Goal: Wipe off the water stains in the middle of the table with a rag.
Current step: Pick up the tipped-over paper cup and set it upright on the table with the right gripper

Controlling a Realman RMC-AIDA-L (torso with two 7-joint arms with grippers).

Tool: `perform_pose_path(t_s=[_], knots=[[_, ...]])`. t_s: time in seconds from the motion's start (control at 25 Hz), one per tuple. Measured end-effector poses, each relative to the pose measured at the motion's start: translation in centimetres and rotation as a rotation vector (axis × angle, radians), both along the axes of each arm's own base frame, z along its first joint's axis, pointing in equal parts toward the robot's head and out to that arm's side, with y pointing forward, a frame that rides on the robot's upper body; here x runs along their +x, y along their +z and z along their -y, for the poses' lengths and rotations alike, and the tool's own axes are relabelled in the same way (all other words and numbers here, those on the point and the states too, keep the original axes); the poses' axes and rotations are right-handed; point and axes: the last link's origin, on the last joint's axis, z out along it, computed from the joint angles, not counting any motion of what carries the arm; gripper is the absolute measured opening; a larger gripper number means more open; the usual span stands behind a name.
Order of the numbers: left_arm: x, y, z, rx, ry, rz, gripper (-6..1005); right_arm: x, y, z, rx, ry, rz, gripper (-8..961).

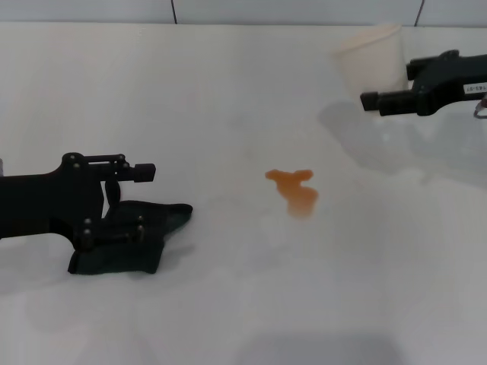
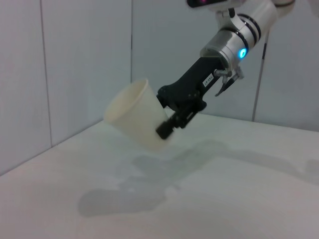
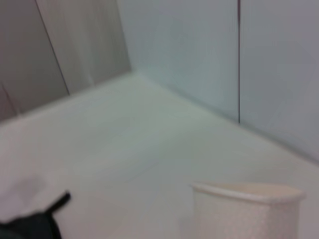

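Note:
The water stains [image 1: 293,190] form an orange-brown blotch near the middle of the white table [image 1: 228,99]. The dark rag [image 1: 156,228] lies crumpled on the table at the left. My left gripper [image 1: 143,199] is above it and stands open: one finger is clear of the cloth on the far side, the other hovers over the rag. My right gripper [image 1: 370,99] hangs at the far right, part open and holding a whitish plastic cup [image 1: 373,57]. In the left wrist view that cup [image 2: 137,117] is tilted and held above the table by the right gripper [image 2: 167,127].
A grey wall runs along the table's far edge [image 1: 175,23]. The cup [image 3: 246,211] also shows in the right wrist view. Bare table lies between the rag and the stains.

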Motion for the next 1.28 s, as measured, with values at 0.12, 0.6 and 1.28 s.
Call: perform_pose_path(t_s=[0.12, 0.6, 1.28], knots=[[0.0, 0.0, 0.0, 0.000, 0.005, 0.007, 641, 1.2, 0.2, 0.2, 0.038, 0.044, -0.087, 649], [-0.2, -0.1, 0.3, 0.021, 0.015, 0.053, 641, 5.4, -0.8, 1.4, 0.163, 0.180, -0.231, 645], [-1.2, -0.6, 0.7, 0.051, 0.021, 0.097, 642, 8.5, -3.7, 3.5, 0.239, 0.239, -0.271, 644]])
